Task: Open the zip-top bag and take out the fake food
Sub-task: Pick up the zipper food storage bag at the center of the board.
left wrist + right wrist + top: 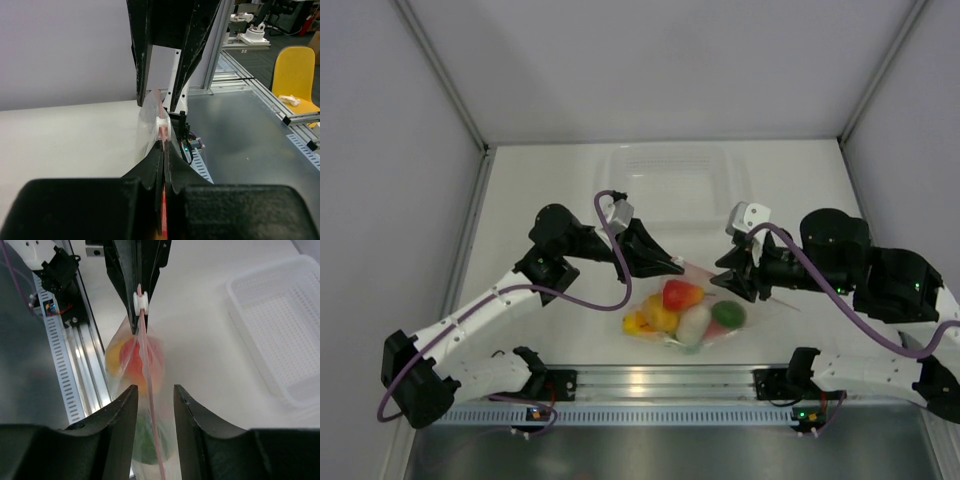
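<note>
At the left, the left claw (676, 266) reaches in over the white table (540, 200) and is pinched shut on the top left end of the zip-top bag (708, 292). In its wrist view the two black fingers (150, 167) meet flat on the pink zip strip (150, 405), with no gap between them, and the small white slider (140, 301) sits on the strip just past their tips. The bag hangs in the air above the middle of the table, just beyond the metal rail (660, 378) at the near edge, with its zip edge lifted and stretched between the two claws. The fake food (685, 305) is all inside the bag, in a tight heap: a yellow piece (655, 318) at the left, a red-orange one (682, 294) above it, a white one (694, 322) low in the middle and a green one (727, 314) at the right. Behind the bag, toward the back wall, stands a clear plastic tub (670, 180). At the right, the right claw (732, 282) sits partway along the bag's zip strip with its fingers (192, 412) held narrowly apart. The pink strip runs through the gap between them, and neither finger presses on it.
</note>
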`<state>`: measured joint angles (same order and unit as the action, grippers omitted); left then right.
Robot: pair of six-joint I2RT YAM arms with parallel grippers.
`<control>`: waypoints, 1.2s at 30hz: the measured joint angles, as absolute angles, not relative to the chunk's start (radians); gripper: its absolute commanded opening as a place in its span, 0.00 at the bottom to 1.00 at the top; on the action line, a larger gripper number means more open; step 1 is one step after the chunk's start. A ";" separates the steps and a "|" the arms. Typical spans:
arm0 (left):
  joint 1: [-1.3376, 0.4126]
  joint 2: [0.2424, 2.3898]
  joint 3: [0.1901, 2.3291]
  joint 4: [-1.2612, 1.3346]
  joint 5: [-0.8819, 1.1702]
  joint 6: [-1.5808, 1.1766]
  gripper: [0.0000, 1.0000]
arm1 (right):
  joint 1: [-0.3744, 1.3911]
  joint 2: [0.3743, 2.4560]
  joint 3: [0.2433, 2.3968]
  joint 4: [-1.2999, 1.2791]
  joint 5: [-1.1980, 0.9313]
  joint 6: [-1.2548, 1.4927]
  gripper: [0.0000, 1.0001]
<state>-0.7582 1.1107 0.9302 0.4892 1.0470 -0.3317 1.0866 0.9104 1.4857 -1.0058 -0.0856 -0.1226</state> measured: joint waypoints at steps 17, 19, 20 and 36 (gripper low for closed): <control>-0.759 1.111 0.930 0.489 1.057 -0.337 0.00 | 1.087 1.091 1.668 -0.861 -0.121 -0.033 0.66; -0.759 1.110 0.930 0.489 1.060 -0.337 0.00 | 1.087 1.118 1.693 -0.863 -0.133 -0.027 0.65; -0.759 1.110 0.930 0.489 1.061 -0.337 0.00 | 1.087 1.129 1.704 -0.864 -0.140 -0.020 0.64; -0.760 1.095 0.930 0.489 1.088 -0.326 0.00 | 1.087 1.174 1.722 -0.892 -0.192 0.047 0.37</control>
